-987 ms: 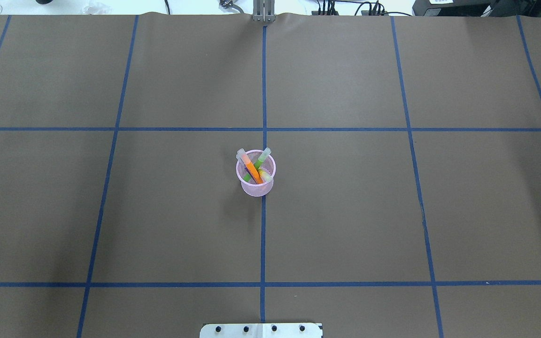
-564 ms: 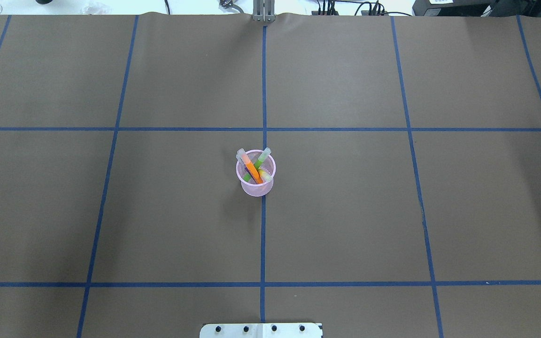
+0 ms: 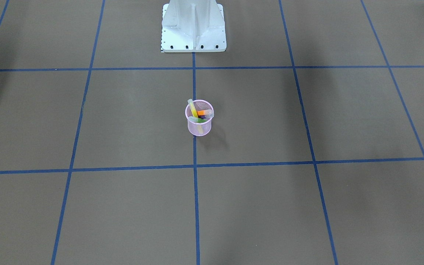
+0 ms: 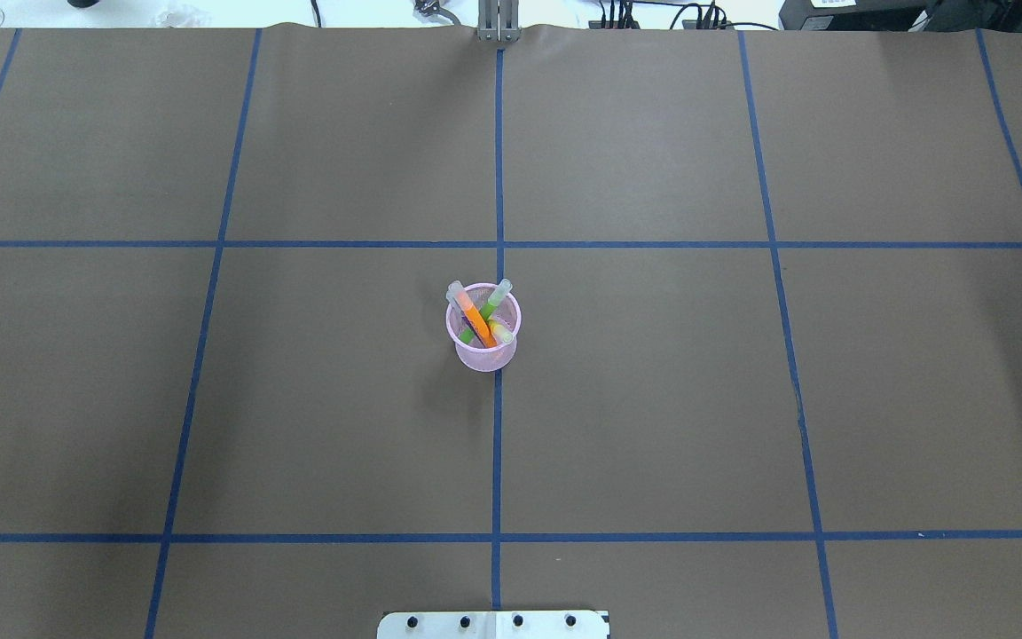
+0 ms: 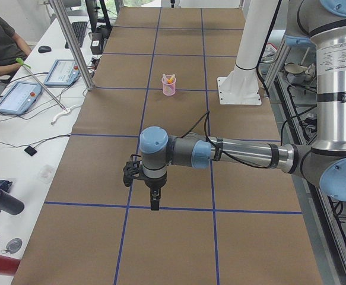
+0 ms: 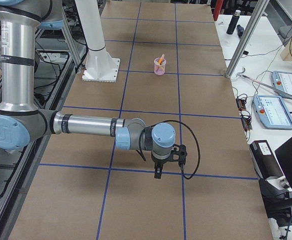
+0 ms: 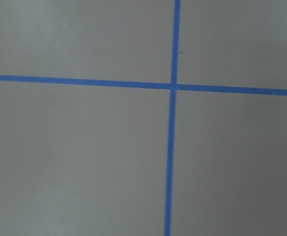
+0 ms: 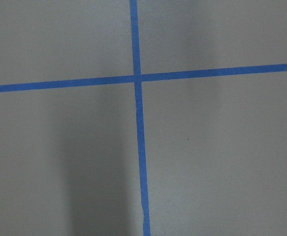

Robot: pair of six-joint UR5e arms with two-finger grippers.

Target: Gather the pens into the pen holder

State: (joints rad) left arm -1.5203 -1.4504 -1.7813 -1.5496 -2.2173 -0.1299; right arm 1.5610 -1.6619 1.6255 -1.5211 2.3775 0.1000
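Observation:
The light-pink mesh pen holder (image 4: 483,355) stands upright at the table's middle, on a blue tape line; it also shows in the front view (image 3: 199,129). Inside it lean the orange pen (image 4: 476,321), the green pen (image 4: 492,303) and the yellow pen (image 4: 502,335); the purple pen is mostly hidden behind the orange one. My left gripper (image 5: 155,205) shows only in the exterior left view, far from the holder over a tape line. My right gripper (image 6: 158,174) shows in the exterior right view, and its tip at the top edge of the left view, equally far off. I cannot tell whether either is open or shut.
Brown paper with a blue tape grid covers the table. The white robot base plate (image 3: 193,36) sits at the near edge. Both wrist views show only paper and a tape crossing. Desks with tablets (image 5: 19,98) and a seated person lie beyond the far edge.

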